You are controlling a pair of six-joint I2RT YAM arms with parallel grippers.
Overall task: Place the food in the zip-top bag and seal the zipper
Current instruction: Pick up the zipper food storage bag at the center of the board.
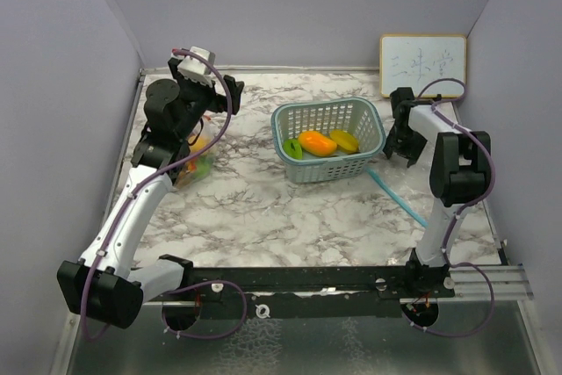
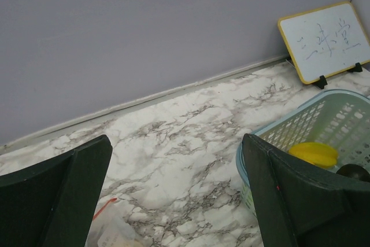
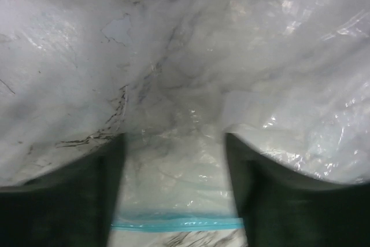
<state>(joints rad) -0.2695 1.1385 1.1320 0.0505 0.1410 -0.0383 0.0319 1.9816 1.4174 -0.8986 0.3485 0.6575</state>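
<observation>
basket (image 1: 329, 167): pale teal mesh | mango (image 1: 317, 143): orange | table (image 1: 263, 217): grey-veined white marble | bag zipper (image 3: 176, 222): teal

The basket (image 1: 329, 138) stands on the table (image 1: 263, 217), right of its middle. In the basket the mango (image 1: 317, 143) lies central, with the star fruit (image 1: 344, 140) just right of it and one more fruit (image 1: 293, 148) against the left wall. Behind and right of the basket, the whiteboard (image 1: 422, 65) stands at the back wall. Just right of the basket a bag (image 3: 173, 201) lies flat under the right gripper (image 3: 173, 140). Well left of the basket lies a second bag (image 1: 191, 175) with food (image 1: 202, 162) in it, the left gripper (image 2: 176, 143) above.
</observation>
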